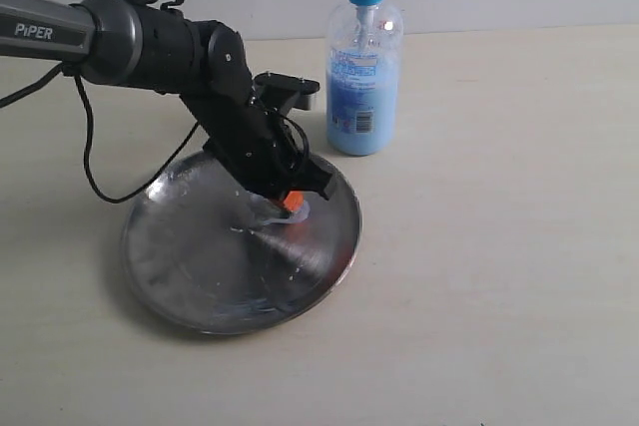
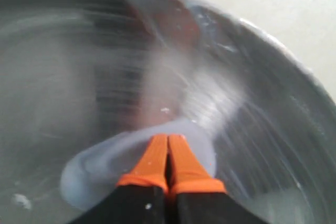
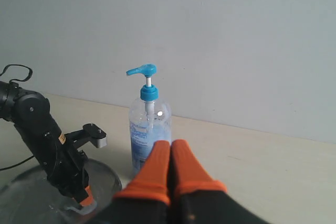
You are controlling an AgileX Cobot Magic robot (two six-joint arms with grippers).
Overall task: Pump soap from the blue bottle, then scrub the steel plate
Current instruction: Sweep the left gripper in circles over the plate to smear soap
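My left fingers, pressed together, rest in soap on the plate mid-frame; my right fingers, also together, face the bottle.

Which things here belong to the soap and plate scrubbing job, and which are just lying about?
Job:
clear plastic pump bottle of light-blue liquid
round shiny steel plate
pale blue milky soap smear on it
left gripper, shut, tips at the smear

Just about:
pale tabletop
black cable hanging from the left arm
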